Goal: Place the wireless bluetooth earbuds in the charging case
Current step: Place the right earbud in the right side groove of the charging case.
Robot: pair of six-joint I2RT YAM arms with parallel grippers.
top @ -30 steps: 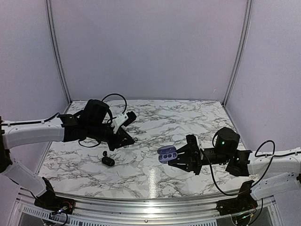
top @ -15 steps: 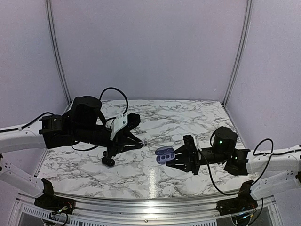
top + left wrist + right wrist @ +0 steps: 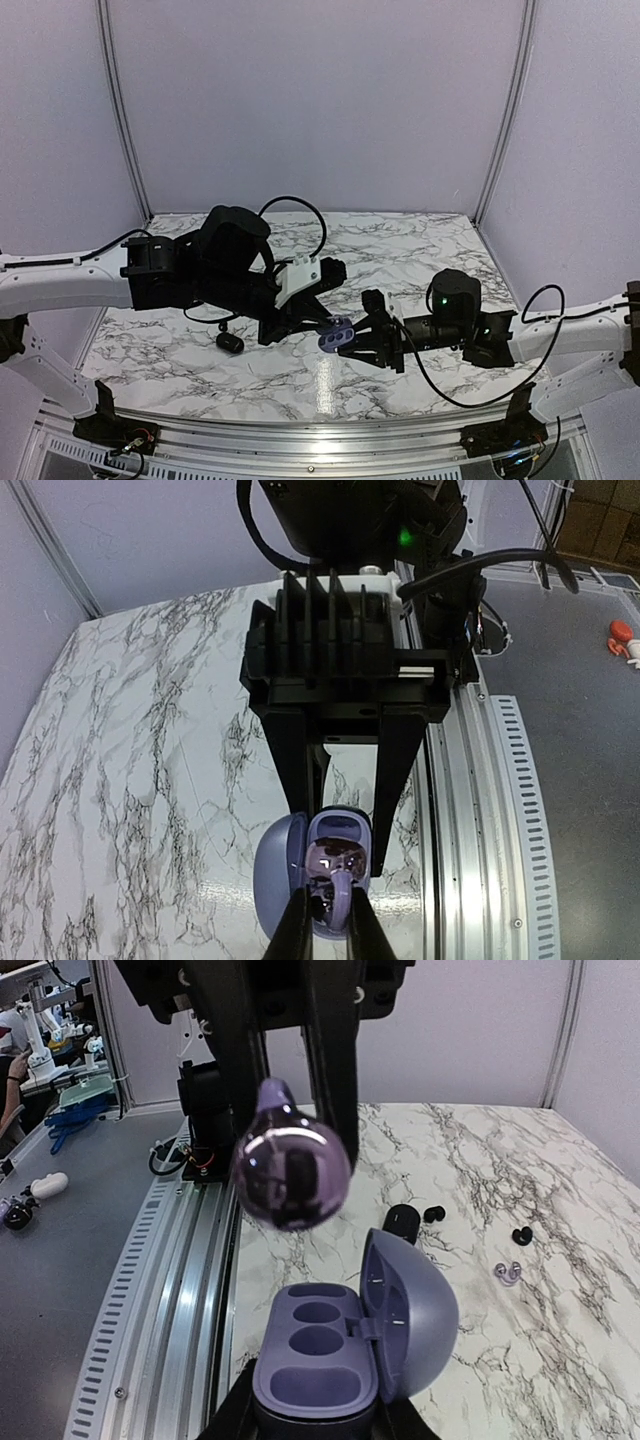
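White surface [image 3: 400,250] with grey marble veining, plain lilac walls [image 3: 320,100] behind, ribbed metal rail [image 3: 300,440] along its near edge.

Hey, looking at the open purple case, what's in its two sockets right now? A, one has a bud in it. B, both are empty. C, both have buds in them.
B: the right wrist view shows both sockets of the charging case bare, with the earbud pinched in the left gripper above them.

The left gripper [image 3: 328,898] runs off the left wrist view's bottom edge, its fingers [image 3: 295,932] covering the glossy purple earbud's [image 3: 336,866] sides. The charging case's [image 3: 330,1360] underside lies below the right wrist view.
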